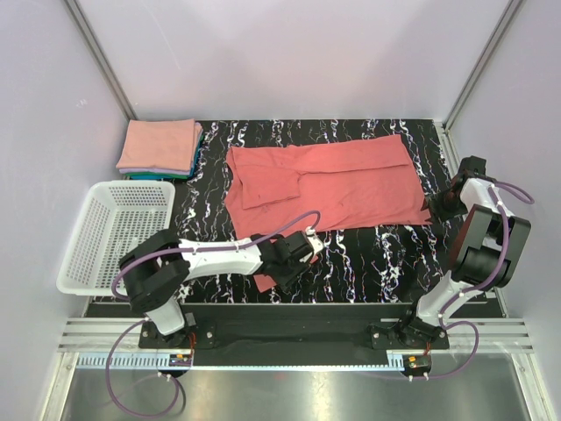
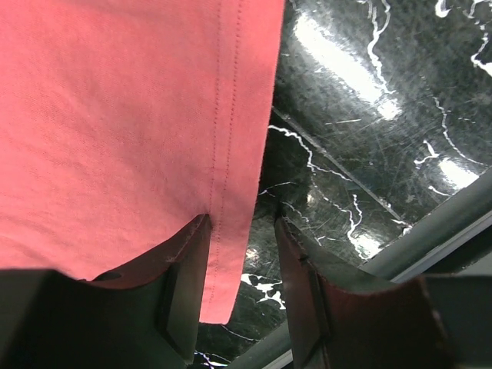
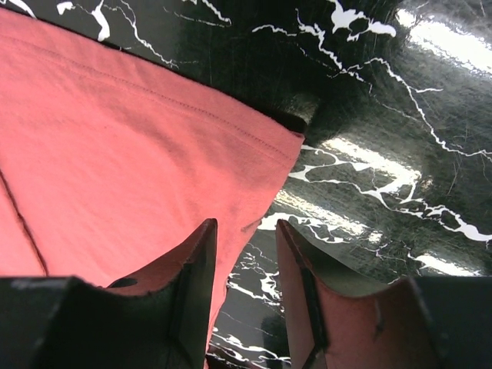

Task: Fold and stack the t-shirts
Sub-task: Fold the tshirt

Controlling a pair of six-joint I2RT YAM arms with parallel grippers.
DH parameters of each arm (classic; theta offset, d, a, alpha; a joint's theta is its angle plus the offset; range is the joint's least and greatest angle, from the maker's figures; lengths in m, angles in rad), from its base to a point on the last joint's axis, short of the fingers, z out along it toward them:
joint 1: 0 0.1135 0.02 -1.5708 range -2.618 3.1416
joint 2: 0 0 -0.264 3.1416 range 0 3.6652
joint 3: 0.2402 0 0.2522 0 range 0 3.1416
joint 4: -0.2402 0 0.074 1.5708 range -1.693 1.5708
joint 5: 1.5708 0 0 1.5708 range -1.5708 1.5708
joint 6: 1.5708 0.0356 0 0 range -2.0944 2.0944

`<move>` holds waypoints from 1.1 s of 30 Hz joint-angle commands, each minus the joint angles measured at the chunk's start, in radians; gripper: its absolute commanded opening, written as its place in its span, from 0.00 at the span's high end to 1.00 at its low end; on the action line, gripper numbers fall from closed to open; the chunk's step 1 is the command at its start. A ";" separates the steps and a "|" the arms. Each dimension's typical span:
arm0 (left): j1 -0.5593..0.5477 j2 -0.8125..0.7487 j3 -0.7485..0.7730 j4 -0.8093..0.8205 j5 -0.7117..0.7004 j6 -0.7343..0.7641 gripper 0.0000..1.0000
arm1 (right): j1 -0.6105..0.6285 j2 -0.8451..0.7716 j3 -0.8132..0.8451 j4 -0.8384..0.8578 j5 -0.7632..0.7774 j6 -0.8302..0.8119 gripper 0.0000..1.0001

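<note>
**Coral-red t-shirt.** The coral-red t-shirt (image 1: pixel 351 180) lies spread flat on the black marbled desk (image 1: pixel 377 254), in the centre of the top view. A flap is folded inward on its left part. A small tab of the same cloth shows at lower centre-left, beneath the left arm's wrist.

**Left fingers.** In the left wrist view the left fingers (image 2: pixel 184 277) stand partly apart at the bottom of the frame. A stitched hem runs down from the top centre, and the end of that strip hangs in the gap between them. The cloth touches the finger on the left of the frame. Bare desk separates it from the finger on the right, so nothing is clamped.

**Right fingers.** In the right wrist view the right fingers (image 3: pixel 192 277) are also partly apart at the bottom. The shirt fills the left of the frame, with its hemmed corner at centre. The cloth edge slants down to the finger on the left of the frame. Mostly desk shows in the gap, and the grip is not closed on cloth.

**Differences between views.**
- Only the top view shows the stack of folded t-shirts (image 1: pixel 159 145) at upper left, salmon pink on top with teal beneath.
- Only the top view shows the white mesh basket (image 1: pixel 77 237) just below the stack.
- Only the wrist views show the finger gaps and the hems.
</note>
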 commanded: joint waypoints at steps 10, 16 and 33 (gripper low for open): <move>-0.018 0.053 0.031 0.039 -0.089 -0.046 0.61 | 0.002 0.064 0.020 0.058 0.099 0.031 0.50; -0.018 0.067 0.003 0.060 -0.071 -0.060 0.69 | -0.004 0.087 -0.013 0.125 0.110 0.031 0.50; -0.027 -0.048 -0.005 -0.053 -0.135 -0.032 1.00 | -0.004 0.092 -0.033 0.110 0.201 0.029 0.49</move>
